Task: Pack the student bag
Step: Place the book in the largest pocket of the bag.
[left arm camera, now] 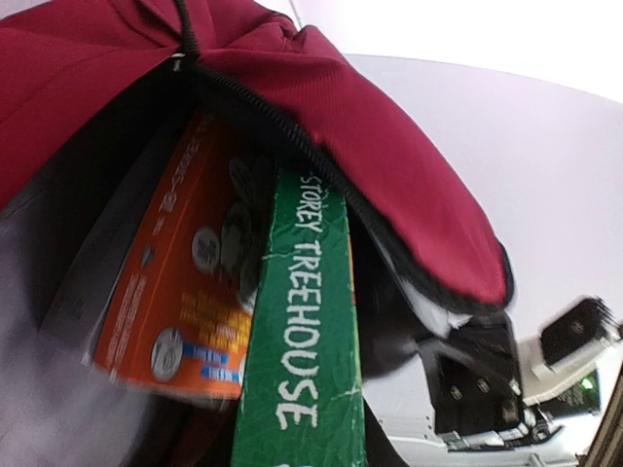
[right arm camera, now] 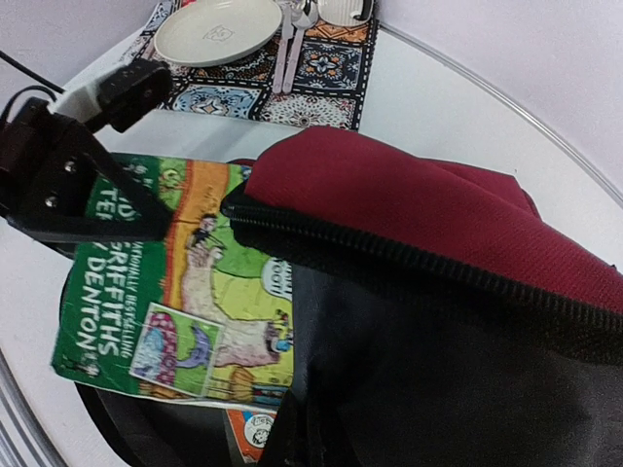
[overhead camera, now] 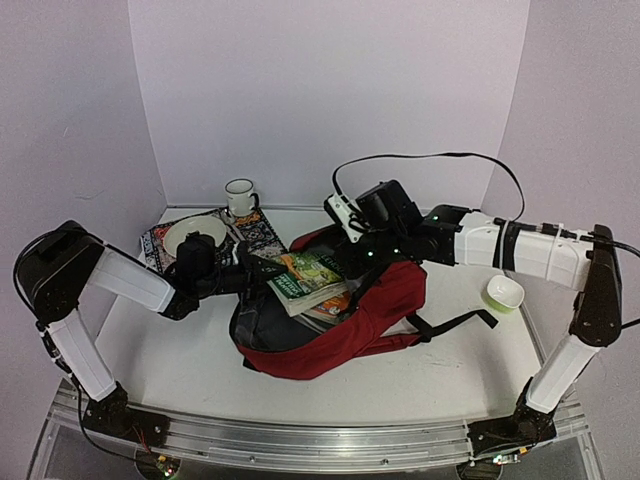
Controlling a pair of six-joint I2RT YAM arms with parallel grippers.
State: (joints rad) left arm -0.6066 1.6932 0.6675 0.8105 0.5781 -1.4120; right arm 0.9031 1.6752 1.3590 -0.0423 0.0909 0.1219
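From the overhead camera I see the bag [overhead camera: 380,310] lying on its side in the middle of the surface [overhead camera: 450,370]. Its mouth faces the left arm and its black straps trail off to the right. Two books lie at the opening, only the green one sticking partly out. The green book [overhead camera: 308,275] is on top, with "STOREY TREEHOUSE" on its spine, and the orange book [left arm camera: 175,292] is right beneath it, touching. The bag's red upper flap, with its black zipper edge, drapes over their inner ends.

My left hand [overhead camera: 252,272] is at the green book, its fingers on either side of the spine. It is dark against dark lining and its own camera shows little of it beyond the fingertips, so I cannot tell how wide it is or whether it grips anything.

My right hand [overhead camera: 352,252] reaches in from the right and sits at the far edge of the flap, turned on its side. It is fully closed, but I cannot make out whether any fabric is pinched in it.

At the back left lies a patterned mat [overhead camera: 262,232] with a plate [overhead camera: 193,236] on it. A mug [overhead camera: 239,197] stands at its far edge. A small green cup [overhead camera: 505,293] stands right of the bag, apart from it.
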